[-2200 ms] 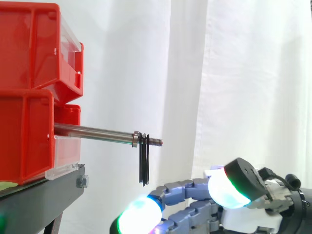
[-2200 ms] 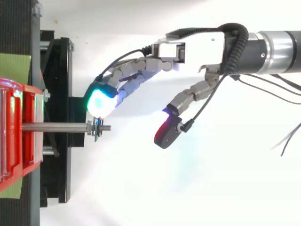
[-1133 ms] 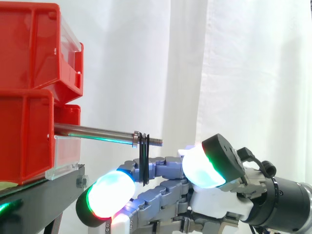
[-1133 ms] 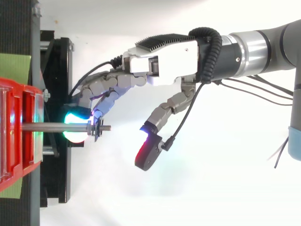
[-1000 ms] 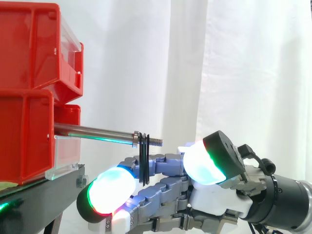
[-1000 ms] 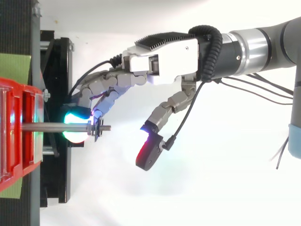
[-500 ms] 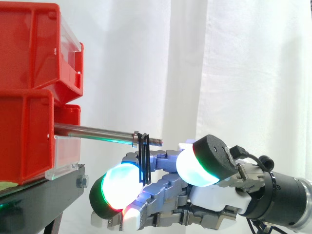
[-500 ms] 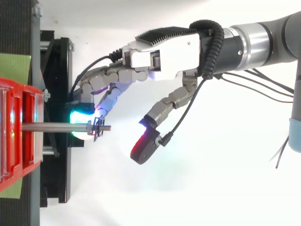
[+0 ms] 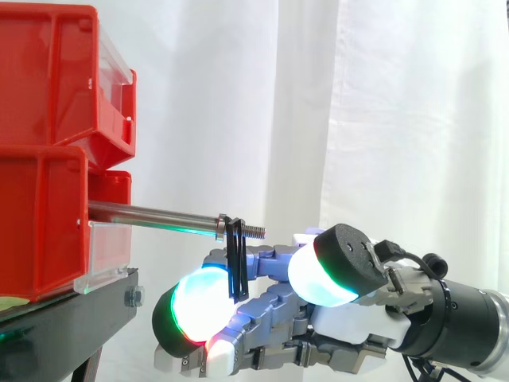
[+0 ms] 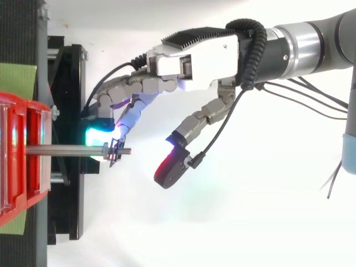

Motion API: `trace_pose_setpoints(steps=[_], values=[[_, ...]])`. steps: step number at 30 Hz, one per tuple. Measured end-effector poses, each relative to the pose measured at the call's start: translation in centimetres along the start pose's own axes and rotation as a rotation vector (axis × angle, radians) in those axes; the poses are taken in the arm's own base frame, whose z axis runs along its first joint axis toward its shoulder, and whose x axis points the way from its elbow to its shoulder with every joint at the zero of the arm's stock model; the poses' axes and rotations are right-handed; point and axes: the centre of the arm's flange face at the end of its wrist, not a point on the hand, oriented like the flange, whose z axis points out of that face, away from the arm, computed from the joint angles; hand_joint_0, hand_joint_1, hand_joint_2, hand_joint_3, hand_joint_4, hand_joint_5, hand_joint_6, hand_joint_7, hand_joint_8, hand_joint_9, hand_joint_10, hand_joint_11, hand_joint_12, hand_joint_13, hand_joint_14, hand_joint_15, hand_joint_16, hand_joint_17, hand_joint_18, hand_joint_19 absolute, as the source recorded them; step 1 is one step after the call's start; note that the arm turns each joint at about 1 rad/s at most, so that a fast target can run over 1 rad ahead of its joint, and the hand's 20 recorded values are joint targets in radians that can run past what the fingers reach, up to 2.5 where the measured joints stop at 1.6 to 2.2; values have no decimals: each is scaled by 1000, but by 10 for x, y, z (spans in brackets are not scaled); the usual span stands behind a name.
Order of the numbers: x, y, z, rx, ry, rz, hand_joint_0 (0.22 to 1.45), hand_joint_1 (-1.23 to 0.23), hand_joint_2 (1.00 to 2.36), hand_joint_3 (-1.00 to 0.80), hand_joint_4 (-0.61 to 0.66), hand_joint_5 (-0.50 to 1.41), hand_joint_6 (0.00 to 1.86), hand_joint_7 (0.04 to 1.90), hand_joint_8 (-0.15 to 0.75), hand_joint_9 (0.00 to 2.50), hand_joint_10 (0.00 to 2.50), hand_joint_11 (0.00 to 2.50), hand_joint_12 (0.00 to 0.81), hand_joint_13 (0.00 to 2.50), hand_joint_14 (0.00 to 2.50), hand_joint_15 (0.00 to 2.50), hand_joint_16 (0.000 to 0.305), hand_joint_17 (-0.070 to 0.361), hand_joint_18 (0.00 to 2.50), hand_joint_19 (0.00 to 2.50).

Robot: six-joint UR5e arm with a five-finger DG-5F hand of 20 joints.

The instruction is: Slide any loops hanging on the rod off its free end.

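Nearest me, the hand point(image 9: 350, 322) reaches in low from the right, its fingers loosely stretched and spread, the thumb point(image 9: 330, 270) held well apart; I see nothing pinched. One glowing fingertip point(image 9: 199, 306) sits under the rod, just beside the black loops point(image 9: 236, 263), and I cannot tell whether it touches them. The loops hang on the rod point(image 9: 151, 215) close behind its threaded free end point(image 9: 253, 231), so I judge none is off yet and the whole slide outward is left. Farther back stand the red bins point(image 9: 40, 223), their black stand point(image 9: 71, 318) and the white curtain point(image 9: 398, 119).
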Motion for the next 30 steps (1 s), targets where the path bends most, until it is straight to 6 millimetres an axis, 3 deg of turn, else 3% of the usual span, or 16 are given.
trace_pose_setpoints(steps=[15, 22, 30], values=[[-3, 4, 4, -12, 12, -4, 551, -615, 1029, -22, 123, -216, 880, 1430, 273, 566, 4, 144, 288, 449, 0, 0, 36, 82, 285, 0], [-3, 5, 4, -13, 18, -4, 540, -644, 1027, -61, 117, -200, 887, 1479, 276, 597, 5, 160, 286, 474, 0, 0, 37, 84, 312, 0], [-3, 5, 5, -13, 21, -3, 546, -622, 1019, -266, 154, -179, 884, 1440, 279, 626, 6, 173, 282, 497, 0, 0, 37, 84, 332, 0]])
